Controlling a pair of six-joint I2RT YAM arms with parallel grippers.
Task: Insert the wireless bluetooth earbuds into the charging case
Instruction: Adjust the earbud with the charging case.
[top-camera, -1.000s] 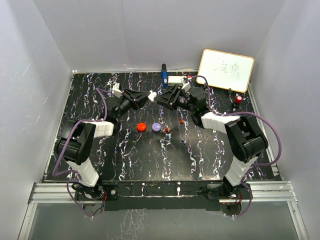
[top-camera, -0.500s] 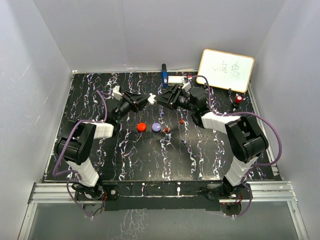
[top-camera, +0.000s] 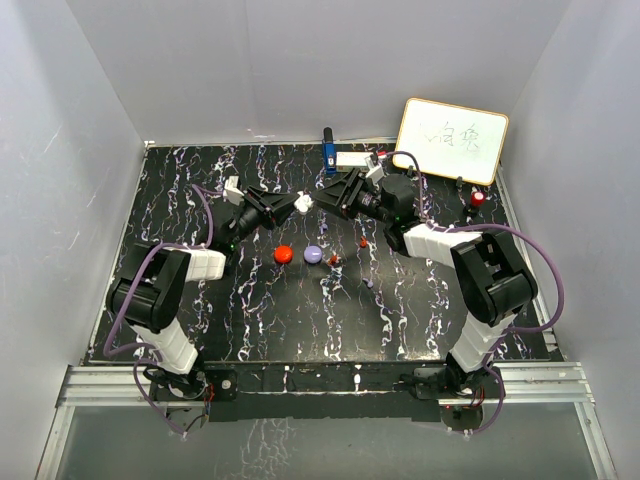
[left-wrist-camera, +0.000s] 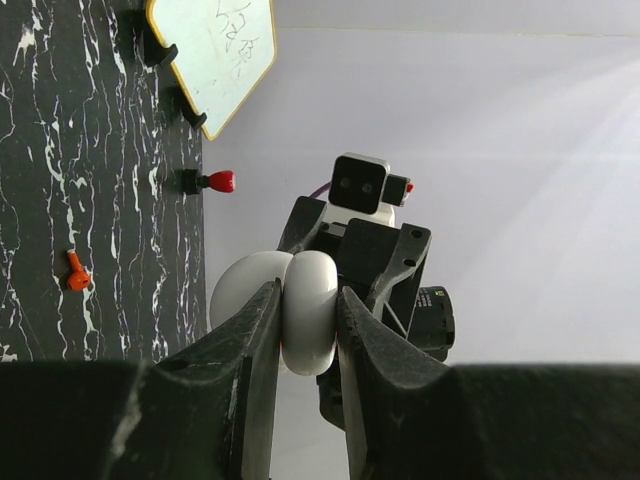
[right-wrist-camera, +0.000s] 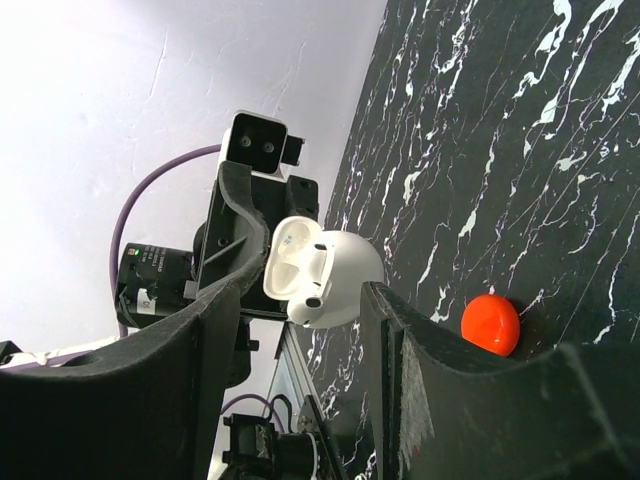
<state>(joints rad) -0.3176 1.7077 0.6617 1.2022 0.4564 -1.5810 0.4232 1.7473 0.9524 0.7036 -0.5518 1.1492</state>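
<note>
My left end effector (top-camera: 294, 205) is clamped on the white charging case (right-wrist-camera: 340, 285) and holds it in the air above the back middle of the bench (top-camera: 180, 300). My right end effector (top-camera: 325, 196) faces it from just beside. Its two dark fingers stand partly apart, and I see nothing between them.

The case is a smooth, glossy, rounded white shell, pinched across its narrow width. Its lid is swung open toward my right wrist camera, showing a pale moulded inside. The white earbuds sit in the wells.

Tiny red, white and purple bead-like pieces are scattered on the black marbled bench, well apart from the raised case. They lie near a red puck (top-camera: 283, 254) and a purple puck (top-camera: 313, 254).

I judge the step in hand to be presenting the opened case, with the white earbuds already seated in it. The next move calls for my right end effector to draw back from the loaded case while my left keeps the case steady. The pieces look small enough to slip or roll.
</note>
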